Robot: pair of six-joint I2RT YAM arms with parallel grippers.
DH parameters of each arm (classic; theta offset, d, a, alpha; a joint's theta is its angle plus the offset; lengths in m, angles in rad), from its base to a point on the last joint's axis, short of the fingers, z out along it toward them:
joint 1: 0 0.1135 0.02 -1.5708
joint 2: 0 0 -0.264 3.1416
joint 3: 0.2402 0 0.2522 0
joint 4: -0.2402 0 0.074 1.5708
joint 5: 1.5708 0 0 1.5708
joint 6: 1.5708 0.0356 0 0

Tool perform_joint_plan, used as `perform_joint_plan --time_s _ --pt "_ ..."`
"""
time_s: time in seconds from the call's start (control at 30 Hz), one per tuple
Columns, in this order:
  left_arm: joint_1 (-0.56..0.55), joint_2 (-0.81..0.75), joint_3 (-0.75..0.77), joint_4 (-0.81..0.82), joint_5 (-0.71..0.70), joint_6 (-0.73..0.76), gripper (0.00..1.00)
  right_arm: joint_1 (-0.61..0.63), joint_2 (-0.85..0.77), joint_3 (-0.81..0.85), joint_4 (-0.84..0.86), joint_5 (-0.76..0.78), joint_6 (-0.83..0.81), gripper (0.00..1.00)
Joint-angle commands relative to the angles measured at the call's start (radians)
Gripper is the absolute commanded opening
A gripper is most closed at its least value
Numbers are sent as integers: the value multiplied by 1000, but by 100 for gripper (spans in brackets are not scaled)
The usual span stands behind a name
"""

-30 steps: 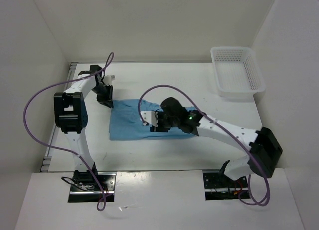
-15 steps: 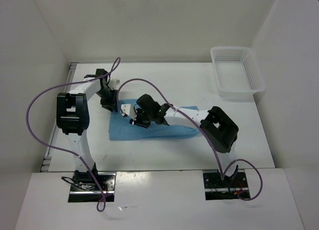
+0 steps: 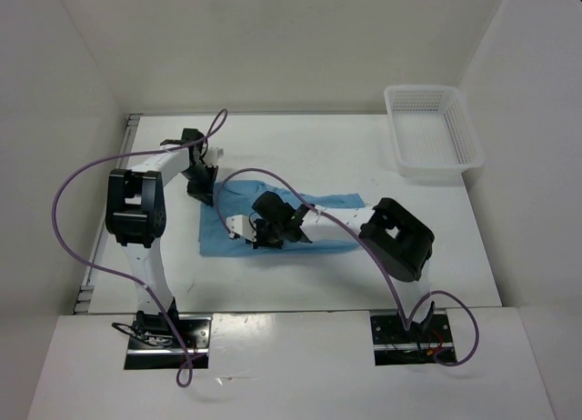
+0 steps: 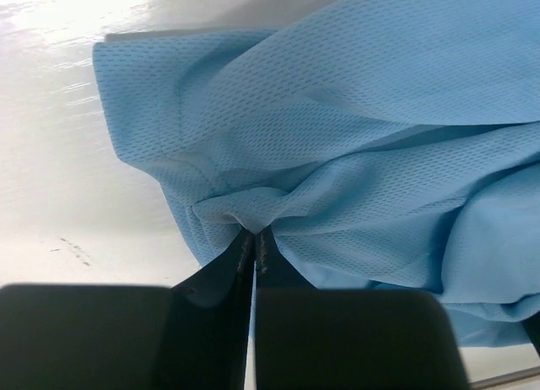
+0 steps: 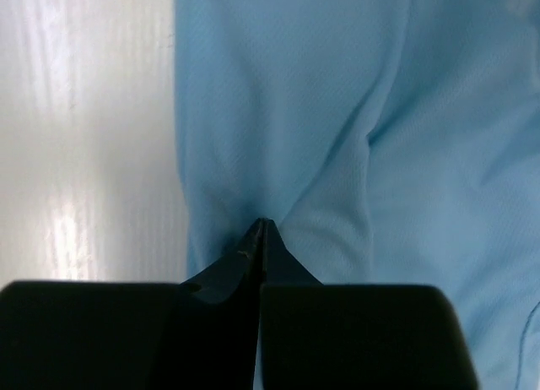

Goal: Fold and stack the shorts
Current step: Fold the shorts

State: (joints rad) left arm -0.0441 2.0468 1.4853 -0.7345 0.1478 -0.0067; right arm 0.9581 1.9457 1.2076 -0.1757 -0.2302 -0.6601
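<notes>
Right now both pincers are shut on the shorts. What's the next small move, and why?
Probably open the right pincer. Both it and the left pincer are shut on pinched-up fabric of the light blue shorts, the left one near the cloth's left edge and the right one near its front edge, and the cloth is already down on the table, so it looks ready to be let go.

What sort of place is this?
Probably a robot lab test booth: a white table boxed in by plain white walls, two arms bolted at its near edge, with shorts and a basket on it.
</notes>
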Motion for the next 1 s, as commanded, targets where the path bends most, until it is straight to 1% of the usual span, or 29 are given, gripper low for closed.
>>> perform_joint_plan --time_s 0.0,0.07,0.2,0.27,0.33,0.4,0.5,0.57,0.67,0.8,0.87,0.9,0.93,0.97 --pt "15 4 16 35 -97 7 0 13 -68 -74 -25 -4 -61 0" --pt "26 4 44 35 -109 7 0 13 -93 -104 -25 -14 -61 0" --pt "26 13 55 35 -97 7 0 13 -117 -115 -59 -34 -79 0" --pt "26 13 55 26 -97 7 3 13 -129 -88 -68 -52 -79 0" --pt "26 13 64 26 -86 7 4 13 -152 -62 -68 -52 -43 1" --pt "26 13 64 26 -86 7 4 13 -189 -14 -87 -66 -6 1" --pt "26 22 105 26 -77 7 4 13 -217 20 -117 -80 25 1" --pt "26 23 142 26 -67 7 4 13 -232 9 -140 -80 34 1" --pt "26 4 161 17 -7 7 4 13 -272 -39 -140 -69 34 1" --pt "15 -16 148 17 6 7 11 13 -314 -72 -140 -12 57 1" --pt "15 -5 138 30 -28 7 14 -10 -329 -72 -140 2 82 1" --pt "15 -5 127 46 -37 7 16 -51 -340 -72 -140 26 105 3" --pt "15 6 118 58 -37 7 16 -80 -349 -72 -140 26 153 6" --pt "26 18 118 58 -51 7 16 -117 -349 -72 -140 43 178 11"
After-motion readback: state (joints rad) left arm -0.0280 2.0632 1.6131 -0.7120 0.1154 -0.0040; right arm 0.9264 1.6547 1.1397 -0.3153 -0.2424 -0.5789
